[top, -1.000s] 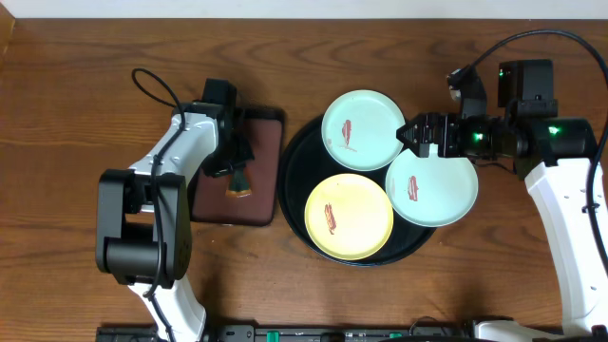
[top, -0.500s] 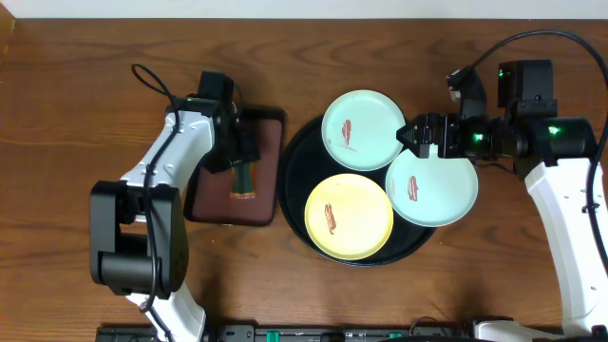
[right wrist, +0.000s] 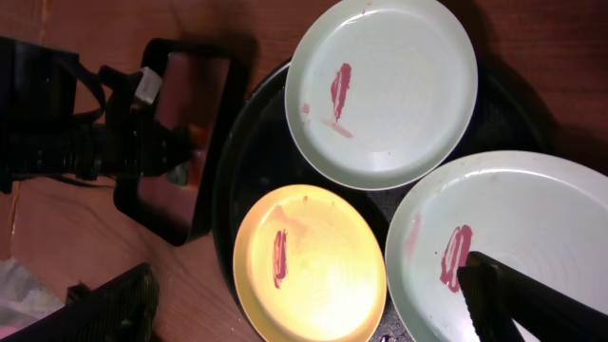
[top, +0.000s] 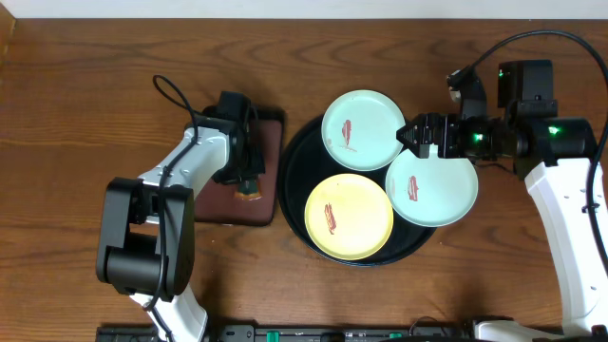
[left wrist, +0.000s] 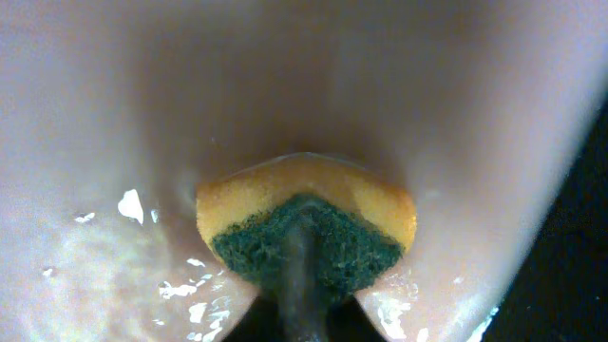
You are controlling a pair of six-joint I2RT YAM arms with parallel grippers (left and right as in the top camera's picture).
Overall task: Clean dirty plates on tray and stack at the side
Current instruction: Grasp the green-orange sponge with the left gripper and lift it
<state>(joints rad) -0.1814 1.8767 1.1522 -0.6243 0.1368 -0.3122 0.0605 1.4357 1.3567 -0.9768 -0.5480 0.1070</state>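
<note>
Stiff, light and probably slick, the three smeared plates (top: 361,130) on the black tray (top: 294,180) suit a rim pinch; the right gripper (top: 407,135) hovers wide open above their rims, and the left gripper (top: 245,176) clamps a soft sponge (left wrist: 306,223).

A yellow-green sponge (left wrist: 304,223) sits over the rectangular brown tray (top: 271,142).

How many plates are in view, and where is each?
3. The far mint plate lies at the back of the black tray, the right mint plate overhangs its right edge, and the yellow plate lies at its front. None seems hidden.
</note>
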